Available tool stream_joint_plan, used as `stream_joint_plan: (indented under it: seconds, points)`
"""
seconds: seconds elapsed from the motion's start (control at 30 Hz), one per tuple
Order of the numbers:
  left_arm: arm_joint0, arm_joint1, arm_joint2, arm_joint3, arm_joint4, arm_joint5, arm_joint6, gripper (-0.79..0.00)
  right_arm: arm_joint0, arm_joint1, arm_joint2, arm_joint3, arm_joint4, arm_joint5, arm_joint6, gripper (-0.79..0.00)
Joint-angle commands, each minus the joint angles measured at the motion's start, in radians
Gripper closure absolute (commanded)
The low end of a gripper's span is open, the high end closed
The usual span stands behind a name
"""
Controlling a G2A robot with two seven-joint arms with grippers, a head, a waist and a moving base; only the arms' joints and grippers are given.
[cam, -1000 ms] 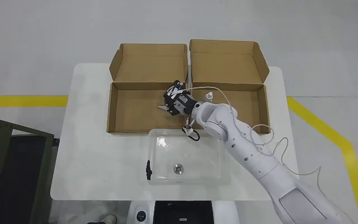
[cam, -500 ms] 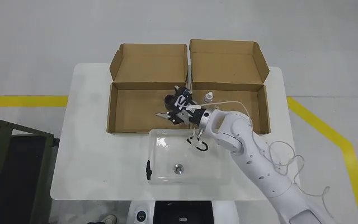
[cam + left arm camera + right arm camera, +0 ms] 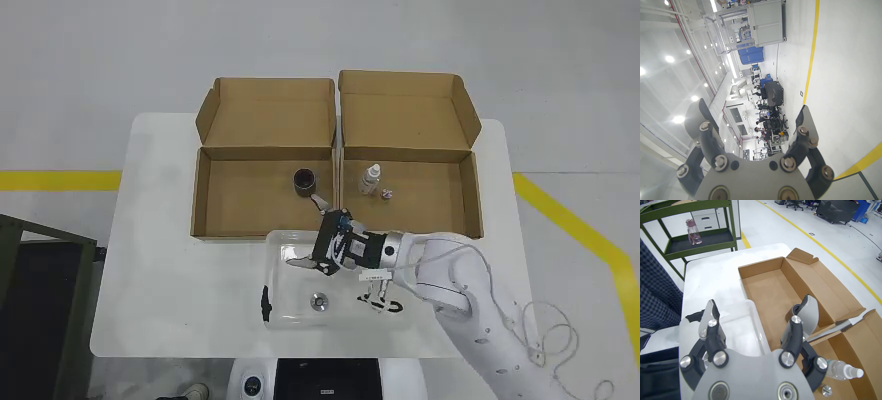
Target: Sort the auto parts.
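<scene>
My right gripper (image 3: 310,233) hangs open and empty over the far rim of the clear plastic tray (image 3: 395,318), beside the left cardboard box (image 3: 235,195). In the right wrist view the right gripper (image 3: 761,306) spans the tray's edge (image 3: 753,306) and the box floor. A dark cylindrical part (image 3: 304,181) stands in the left box. The right cardboard box (image 3: 440,195) holds a small spray bottle (image 3: 371,179) and a small metal piece (image 3: 388,191). A round metal part (image 3: 319,300) lies in the tray, and a black part (image 3: 265,303) sits at its left edge. My left gripper (image 3: 753,109) is open, pointing out into the room.
Both boxes have their lids folded back toward the table's far side. The white table (image 3: 160,250) has bare room left of the boxes and tray. A green shelf cart (image 3: 40,290) stands off the table's left side.
My right gripper drew back from inside the left box to the tray's far rim, leaving the dark cylindrical part standing in the box.
</scene>
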Motion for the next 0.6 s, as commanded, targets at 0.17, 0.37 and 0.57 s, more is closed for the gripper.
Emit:
stream_joint_plan:
  seconds: [0.17,0.37,0.57]
  points:
    - [0.0,0.0,0.0,0.0,0.0,0.0,0.0,-0.785,-0.084,0.02,0.019,-0.065,0.002,-0.072,0.026,-0.699]
    - [0.0,0.0,0.0,0.0,0.0,0.0,0.0,-0.785,-0.123,0.033,0.013,-0.084,-0.03,-0.115,0.037,-0.683]
    - [0.0,0.0,0.0,0.0,0.0,0.0,0.0,-0.785,-0.148,0.044,0.003,-0.068,-0.079,-0.148,0.037,-0.665]
